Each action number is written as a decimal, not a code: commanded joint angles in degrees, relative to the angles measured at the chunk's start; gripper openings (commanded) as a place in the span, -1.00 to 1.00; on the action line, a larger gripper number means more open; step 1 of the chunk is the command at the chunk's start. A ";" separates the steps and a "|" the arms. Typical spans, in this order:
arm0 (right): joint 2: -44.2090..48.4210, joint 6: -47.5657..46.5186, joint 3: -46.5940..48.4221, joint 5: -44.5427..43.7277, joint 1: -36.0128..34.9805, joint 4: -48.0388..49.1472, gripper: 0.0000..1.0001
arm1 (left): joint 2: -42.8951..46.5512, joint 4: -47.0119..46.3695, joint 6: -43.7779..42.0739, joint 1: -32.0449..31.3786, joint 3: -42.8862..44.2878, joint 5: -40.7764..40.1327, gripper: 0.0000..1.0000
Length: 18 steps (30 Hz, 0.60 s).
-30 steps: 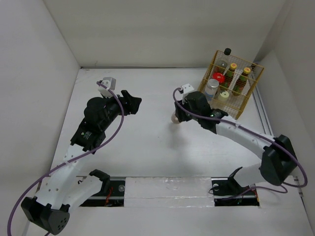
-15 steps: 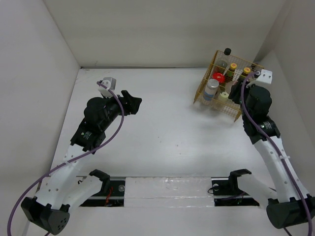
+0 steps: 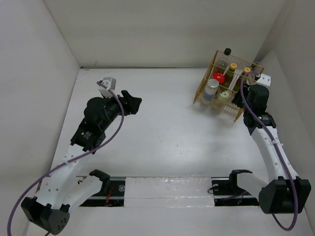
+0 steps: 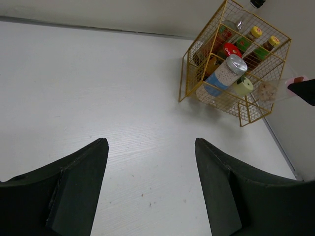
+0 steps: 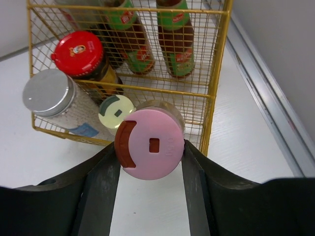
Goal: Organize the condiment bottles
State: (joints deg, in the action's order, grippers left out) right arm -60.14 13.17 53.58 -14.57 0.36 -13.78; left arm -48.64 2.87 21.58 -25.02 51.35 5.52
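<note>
My right gripper (image 5: 150, 147) is shut on the pink-capped beige bottle (image 5: 150, 145) and holds it at the near right corner of the yellow wire basket (image 5: 216, 73). I cannot tell whether the bottle is inside the wire. The basket holds a red-lidded jar (image 5: 78, 48), a silver-lidded white-blue bottle (image 5: 47, 92), a cream bottle (image 5: 116, 112) and two yellow-capped bottles (image 3: 233, 66) with green-red labels (image 5: 173, 19). A black-capped bottle (image 3: 227, 51) stands at the basket's far side. My left gripper (image 4: 150, 147) is open and empty over bare table, far left of the basket (image 4: 189, 73).
A metal rail (image 5: 261, 88) runs along the table's right edge beside the basket, close to the right wall. White walls enclose the table on the left, back and right. The basket (image 3: 204, 83) stands in the far right corner.
My right arm has swung from the middle of the table to the basket, carrying the pink-capped bottle, then settled slightly closer. The left arm has not moved.
</note>
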 commanded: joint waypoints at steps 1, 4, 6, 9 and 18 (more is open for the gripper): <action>-1.82 0.72 -0.94 1.82 1.83 5.43 -0.29 | 0.48 -1.56 -0.14 0.05 1.29 -0.16 0.34; -5.59 1.25 -0.41 2.61 1.84 5.43 -0.29 | 0.48 -1.56 -0.14 0.05 1.29 -0.16 0.34; -7.18 1.86 -0.41 2.61 2.36 6.57 -0.29 | 0.48 -1.56 -0.14 0.05 1.29 -0.16 0.34; -10.68 1.86 0.29 1.82 2.89 7.19 -0.29 | 0.48 -1.56 -0.14 0.05 1.29 -0.68 0.34; -18.25 3.00 2.05 2.44 3.41 7.19 -0.05 | 0.48 -1.56 -0.14 0.05 1.29 -0.60 0.36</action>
State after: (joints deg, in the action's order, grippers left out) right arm -77.93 15.07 52.97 -13.02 3.09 -8.67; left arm -48.64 2.87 21.58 -25.02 51.35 5.32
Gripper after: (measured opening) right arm 0.544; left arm 0.680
